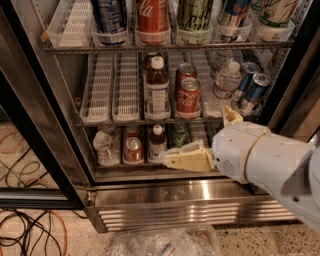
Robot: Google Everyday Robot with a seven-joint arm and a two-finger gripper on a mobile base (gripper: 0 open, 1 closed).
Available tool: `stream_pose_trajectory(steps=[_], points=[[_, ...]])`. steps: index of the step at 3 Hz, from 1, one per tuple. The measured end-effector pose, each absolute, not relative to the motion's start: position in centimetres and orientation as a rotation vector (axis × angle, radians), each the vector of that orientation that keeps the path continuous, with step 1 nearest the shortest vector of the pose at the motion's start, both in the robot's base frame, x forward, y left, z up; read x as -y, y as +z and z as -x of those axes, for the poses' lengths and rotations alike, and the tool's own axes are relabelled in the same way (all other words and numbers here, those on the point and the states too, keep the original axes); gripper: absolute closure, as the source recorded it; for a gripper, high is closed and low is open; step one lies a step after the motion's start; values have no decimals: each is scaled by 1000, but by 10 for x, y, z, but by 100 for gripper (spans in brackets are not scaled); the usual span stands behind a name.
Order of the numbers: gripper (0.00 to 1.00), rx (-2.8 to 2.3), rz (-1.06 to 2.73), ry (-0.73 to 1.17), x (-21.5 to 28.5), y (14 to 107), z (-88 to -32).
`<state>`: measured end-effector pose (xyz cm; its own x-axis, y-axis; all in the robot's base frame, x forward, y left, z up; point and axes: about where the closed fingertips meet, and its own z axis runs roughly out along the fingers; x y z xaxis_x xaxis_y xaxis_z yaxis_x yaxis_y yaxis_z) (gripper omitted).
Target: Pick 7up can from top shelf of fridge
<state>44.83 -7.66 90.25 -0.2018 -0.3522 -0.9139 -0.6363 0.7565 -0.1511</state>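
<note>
The fridge point(165, 200) stands open in front of me. The top shelf point(165, 47) runs across the top of the view, with cans standing in clear lane trays. The 7up can point(276, 11), pale with green lettering, stands at its far right, and its upper part is cut off by the frame. To its left stand a blue-and-red can, a dark green-and-yellow can point(194, 12), a red Coca-Cola can point(152, 15) and a dark blue can. My gripper point(196, 136), with cream fingers spread apart and empty, is low at the right, in front of the bottom rack and far below the 7up can.
The middle rack holds a brown bottle point(157, 90), two Coke cans point(187, 95), a water bottle point(226, 80) and blue cans point(255, 90). The bottom rack holds small cans and bottles. The dark door frame point(35, 130) is at the left. Cables point(30, 235) and a plastic bag point(165, 242) lie on the floor.
</note>
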Motion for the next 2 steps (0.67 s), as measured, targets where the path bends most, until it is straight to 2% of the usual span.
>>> stream_pose_trajectory(steps=[1, 2], points=[[0, -1784, 567, 269, 102, 893, -467], [0, -1748, 304, 240, 160, 890, -486]])
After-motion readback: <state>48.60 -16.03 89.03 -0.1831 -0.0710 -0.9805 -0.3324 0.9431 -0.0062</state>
